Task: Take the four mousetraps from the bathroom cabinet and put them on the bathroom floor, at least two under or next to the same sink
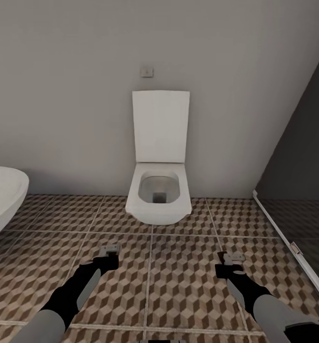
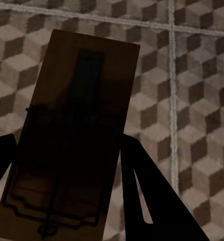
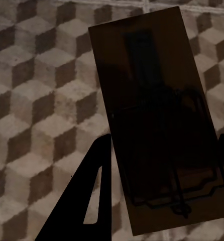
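A white wall-hung toilet with its lid raised stands against a grey wall, above the bathroom floor of cube-patterned tiles. A white rounded fixture's edge shows at the far left, a dark glass panel at the right. Both arms reach forward over the tiles. The left gripper is clamped on one mousetrap; the right gripper clasps another mousetrap. Both traps hang above the floor.

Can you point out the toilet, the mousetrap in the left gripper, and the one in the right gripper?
toilet (image 1: 158, 200): head view, front rim of the bowl.
left mousetrap (image 2: 77, 130): left wrist view, middle of the wooden board.
right mousetrap (image 3: 157, 120): right wrist view, middle of the wooden board.
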You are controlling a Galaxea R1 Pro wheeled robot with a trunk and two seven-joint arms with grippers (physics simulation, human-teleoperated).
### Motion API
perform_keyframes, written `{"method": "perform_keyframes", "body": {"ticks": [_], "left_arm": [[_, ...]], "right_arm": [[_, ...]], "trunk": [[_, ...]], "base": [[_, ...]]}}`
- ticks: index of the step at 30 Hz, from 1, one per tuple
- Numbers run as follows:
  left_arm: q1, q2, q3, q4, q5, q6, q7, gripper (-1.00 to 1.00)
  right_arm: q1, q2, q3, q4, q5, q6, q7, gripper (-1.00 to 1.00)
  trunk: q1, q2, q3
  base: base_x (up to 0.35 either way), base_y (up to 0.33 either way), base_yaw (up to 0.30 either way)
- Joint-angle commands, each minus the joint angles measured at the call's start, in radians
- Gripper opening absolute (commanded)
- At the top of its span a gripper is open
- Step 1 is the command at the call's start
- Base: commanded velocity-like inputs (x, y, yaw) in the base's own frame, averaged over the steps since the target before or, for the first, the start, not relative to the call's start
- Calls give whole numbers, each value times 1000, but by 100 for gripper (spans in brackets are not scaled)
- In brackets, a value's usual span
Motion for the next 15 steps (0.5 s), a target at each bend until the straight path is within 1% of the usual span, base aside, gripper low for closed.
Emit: {"method": "perform_keyframes", "body": {"ticks": [1, 9, 15], "left_arm": [[0, 1, -5, -1, 8, 4, 5, -100], [0, 3, -5, 1, 8, 3, 5, -100], [0, 18, -1, -8, 8, 2, 5, -100]], "right_arm": [[0, -1, 8, -2, -12, 5, -3, -100], [-1, -2, 7, -2, -12, 5, -3, -100], [0, -2, 8, -8, -12, 4, -2, -100]], "trunk": [[0, 0, -1], [0, 0, -1], [0, 0, -1]], "base": [[177, 0, 0], [292, 0, 0], [323, 0, 0]]}}
